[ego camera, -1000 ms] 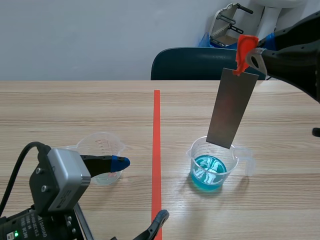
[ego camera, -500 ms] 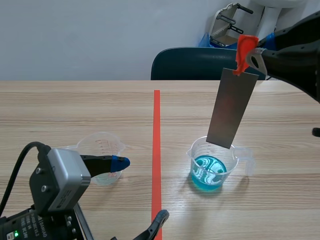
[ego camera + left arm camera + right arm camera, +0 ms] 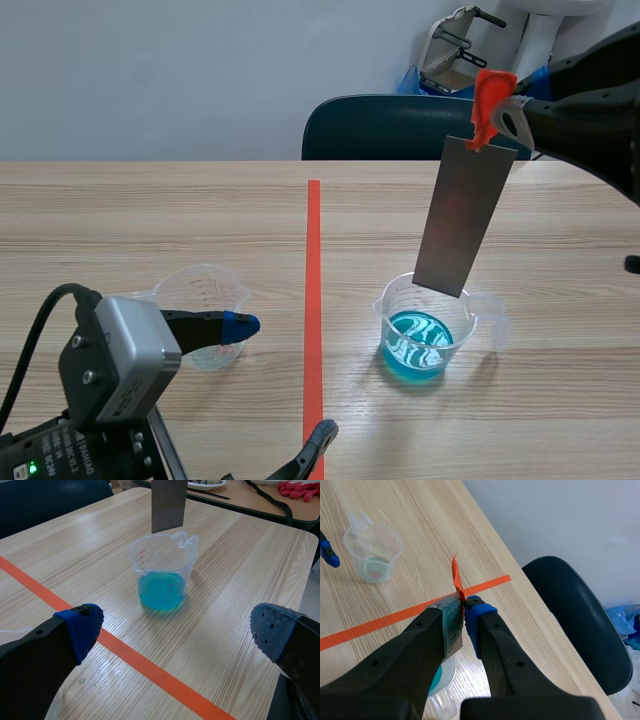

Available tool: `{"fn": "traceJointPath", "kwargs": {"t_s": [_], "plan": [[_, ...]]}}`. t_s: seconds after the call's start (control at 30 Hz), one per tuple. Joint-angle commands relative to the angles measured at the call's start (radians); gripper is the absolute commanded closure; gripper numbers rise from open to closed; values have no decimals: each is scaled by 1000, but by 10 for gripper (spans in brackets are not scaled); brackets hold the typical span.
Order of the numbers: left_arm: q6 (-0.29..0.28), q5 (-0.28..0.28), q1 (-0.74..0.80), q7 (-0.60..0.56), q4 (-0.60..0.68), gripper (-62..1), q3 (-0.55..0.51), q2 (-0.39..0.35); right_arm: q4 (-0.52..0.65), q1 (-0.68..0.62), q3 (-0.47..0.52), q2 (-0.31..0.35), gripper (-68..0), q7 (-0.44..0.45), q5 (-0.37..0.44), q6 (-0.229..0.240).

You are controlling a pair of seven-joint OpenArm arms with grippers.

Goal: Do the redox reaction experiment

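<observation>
At right of frame, the right gripper (image 3: 495,108), fingers pinching the grey metal strip (image 3: 465,215), is suspending it just above the blue-liquid beaker (image 3: 428,325), dipping evidently not yet done, while the left gripper (image 3: 285,377) is resting with fingers wide.

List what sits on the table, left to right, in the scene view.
In order: clear cup → orange tape line → cup of blue liquid. The metal plate, held by the right tool, hangs over that last cup, so it's left unranked.
</observation>
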Motion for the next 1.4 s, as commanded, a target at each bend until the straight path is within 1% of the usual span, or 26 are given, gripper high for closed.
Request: {"fn": "traceJointPath", "kwargs": {"t_s": [0.0,0.1,0.13,0.2,0.3,0.4,0.47,0.5,0.7,1.0,1.17,1.37], "plan": [[-1,1,-1,-14,7,-623,1,10,7,11,10,13,-8,8,7,6],[-1,1,-1,-14,7,-619,1,11,7,11,10,13,-8,8,7,6],[-1,1,-3,-13,7,-591,1,13,7,11,10,13,-8,8,7,6],[-1,0,-5,-1,7,-491,1,23,7,11,10,13,-8,8,7,6],[-1,1,-14,19,5,-312,1,47,7,11,10,13,-8,8,7,6],[-2,0,-51,62,3,-179,10,71,7,11,10,13,-8,8,7,6],[-2,0,-85,77,-9,-80,23,89,7,11,10,13,-8,8,7,6],[-2,0,-104,81,-19,-44,31,100,7,11,10,13,-8,8,7,6],[-2,-7,-205,92,-100,-26,74,176,7,11,10,13,-8,8,7,6],[-2,-7,-320,92,-246,-25,151,307,7,11,10,13,-8,8,7,6],[-2,-7,-361,92,-315,-25,153,381,7,11,10,13,-8,8,7,6],[0,-15,-404,92,-388,-25,153,449,7,11,10,13,-8,8,7,6]]}}
